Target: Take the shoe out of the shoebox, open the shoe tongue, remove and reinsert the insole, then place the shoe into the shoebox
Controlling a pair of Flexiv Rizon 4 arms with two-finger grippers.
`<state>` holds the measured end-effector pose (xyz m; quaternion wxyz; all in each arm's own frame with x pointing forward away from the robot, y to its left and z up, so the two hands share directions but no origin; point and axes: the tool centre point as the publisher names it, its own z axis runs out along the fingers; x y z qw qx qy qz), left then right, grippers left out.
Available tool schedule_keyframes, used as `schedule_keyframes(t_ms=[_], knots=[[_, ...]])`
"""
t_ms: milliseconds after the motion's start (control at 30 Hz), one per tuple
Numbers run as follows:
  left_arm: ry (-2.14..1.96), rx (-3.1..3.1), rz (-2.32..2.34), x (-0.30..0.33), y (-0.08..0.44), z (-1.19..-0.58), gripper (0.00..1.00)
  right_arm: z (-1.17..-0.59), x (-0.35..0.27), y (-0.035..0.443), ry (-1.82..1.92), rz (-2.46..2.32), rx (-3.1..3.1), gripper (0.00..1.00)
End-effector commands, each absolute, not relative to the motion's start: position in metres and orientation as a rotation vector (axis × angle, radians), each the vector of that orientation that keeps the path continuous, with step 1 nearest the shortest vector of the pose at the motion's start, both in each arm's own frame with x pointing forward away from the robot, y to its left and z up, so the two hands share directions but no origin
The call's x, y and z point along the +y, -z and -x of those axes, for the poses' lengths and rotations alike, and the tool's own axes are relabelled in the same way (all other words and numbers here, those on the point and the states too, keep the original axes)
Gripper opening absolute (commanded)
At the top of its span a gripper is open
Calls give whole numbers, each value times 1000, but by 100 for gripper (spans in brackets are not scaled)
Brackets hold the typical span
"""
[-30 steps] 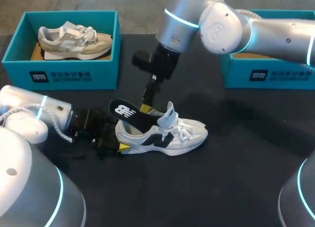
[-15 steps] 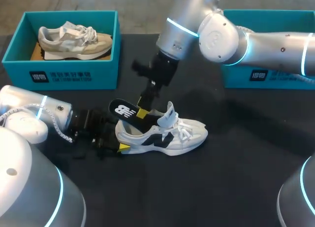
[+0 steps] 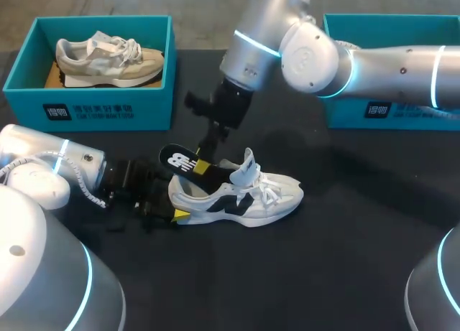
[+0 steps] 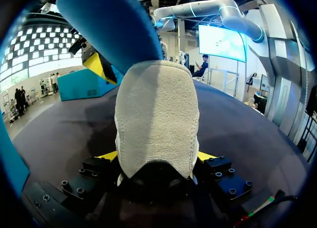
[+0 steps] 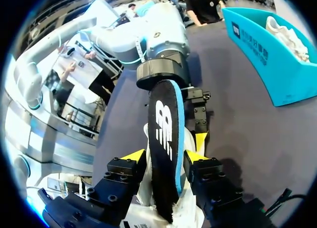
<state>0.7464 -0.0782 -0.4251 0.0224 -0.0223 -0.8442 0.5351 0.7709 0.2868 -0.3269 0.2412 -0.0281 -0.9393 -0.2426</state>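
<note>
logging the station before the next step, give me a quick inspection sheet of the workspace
surface: black table, the white shoe lying on its sole near the middle
job's things: insole sticks up out of the white shoe's heel opening; right shoebox at the far edge, contents hidden by the right arm
clutter: left shoebox holding a beige shoe
grippers: left gripper, fingers either side of the white shoe's heel; right gripper, fingers clamping the insole
cables: pale coiled cable along the left arm's wrist
surroundings: people, a screen and other equipment around the room
</note>
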Motion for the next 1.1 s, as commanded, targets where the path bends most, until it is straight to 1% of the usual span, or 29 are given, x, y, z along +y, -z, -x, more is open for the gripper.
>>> schedule_keyframes(t_ms=[33, 167, 233, 267, 333, 367, 400, 433, 700, 1100], knots=[[-1656, -2616, 69, -79, 428, -747, 0, -769, 292, 331, 665, 74, -2566, 47], [-1656, -2616, 69, -79, 428, -747, 0, -769, 294, 332, 665, 70, -2564, 44], [-1656, -2616, 69, -79, 428, -747, 0, -769, 294, 332, 665, 65, -2563, 31], [-1656, -2616, 69, -79, 428, -747, 0, -769, 294, 332, 665, 65, -2563, 31], [-1656, -2616, 69, -79, 428, -747, 0, -768, 295, 332, 663, 63, -2563, 14], [-1656, -2616, 69, -79, 428, -747, 0, -768, 295, 332, 663, 63, -2563, 11], [-1656, -2616, 69, -79, 428, -747, 0, -768, 295, 332, 663, 63, -2563, 4], [-1656, -2616, 69, -79, 428, -747, 0, -768, 295, 332, 663, 64, -2564, 0], [-1656, -2616, 69, -79, 428, -747, 0, -769, 295, 327, 663, 62, -2568, 0], [-1656, -2616, 69, -79, 428, -747, 0, -785, 294, 290, 737, 121, -2604, 0]])
